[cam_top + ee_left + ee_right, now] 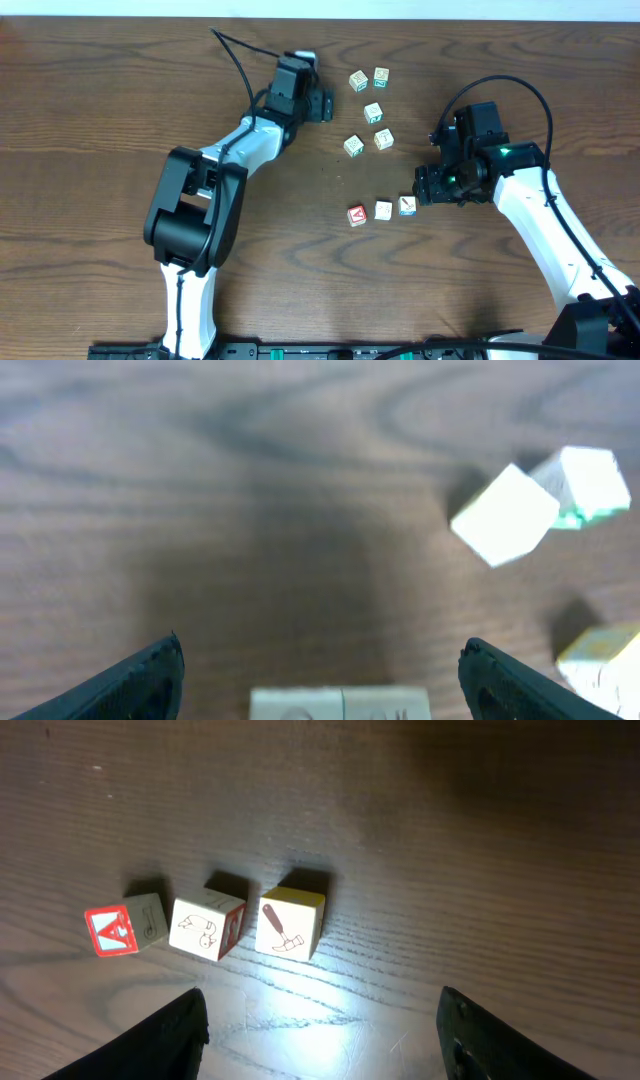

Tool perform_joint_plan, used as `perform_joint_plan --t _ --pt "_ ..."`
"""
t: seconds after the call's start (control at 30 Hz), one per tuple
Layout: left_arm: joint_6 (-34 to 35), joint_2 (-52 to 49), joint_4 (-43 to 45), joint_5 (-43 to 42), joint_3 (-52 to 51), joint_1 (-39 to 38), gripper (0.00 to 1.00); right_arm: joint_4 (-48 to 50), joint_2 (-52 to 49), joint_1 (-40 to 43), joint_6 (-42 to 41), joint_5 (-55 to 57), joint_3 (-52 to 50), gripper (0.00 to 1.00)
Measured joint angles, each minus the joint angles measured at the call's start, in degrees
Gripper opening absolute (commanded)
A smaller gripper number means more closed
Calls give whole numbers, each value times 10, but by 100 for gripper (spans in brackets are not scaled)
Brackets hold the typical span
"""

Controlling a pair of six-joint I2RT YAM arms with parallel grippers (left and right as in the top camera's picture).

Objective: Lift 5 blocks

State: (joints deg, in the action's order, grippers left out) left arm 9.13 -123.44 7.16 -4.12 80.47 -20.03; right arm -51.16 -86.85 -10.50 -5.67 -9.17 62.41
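Several pale wooden blocks lie loose on the table. A row of three sits low in the middle: the red "A" block [357, 215] [122, 928], a middle block [383, 210] [207, 925] and a block with a hammer print [407, 205] [290, 920]. My right gripper [418, 190] [320, 1020] hovers just right of this row, open, with bare wood between its fingers. Further up lie more blocks [373, 112]. My left gripper [328, 106] [322, 660] stands to their left, wide open and holding nothing. Two blocks [505, 515] [585, 482] show ahead to its right.
Two more blocks [353, 146] [383, 139] lie between the groups. A third block [605, 660] sits close to the left gripper's right finger. A pale strip [340, 703] shows at the bottom edge of the left wrist view; I cannot tell what it is. The table's far edge [320, 18] is near.
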Motion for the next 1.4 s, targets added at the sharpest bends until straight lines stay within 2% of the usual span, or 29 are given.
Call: perform_joint_plan --t 0.23,0.73,1.4 --pt "1 0 -21 32 11 20 88 -13 0 0 0 0 0 66" --pt "1 0 -90 45 11 49 88 -15 0 0 0 0 0 63" --pt "0 0 -61 31 11 48 88 -15 0 0 -3 0 0 60"
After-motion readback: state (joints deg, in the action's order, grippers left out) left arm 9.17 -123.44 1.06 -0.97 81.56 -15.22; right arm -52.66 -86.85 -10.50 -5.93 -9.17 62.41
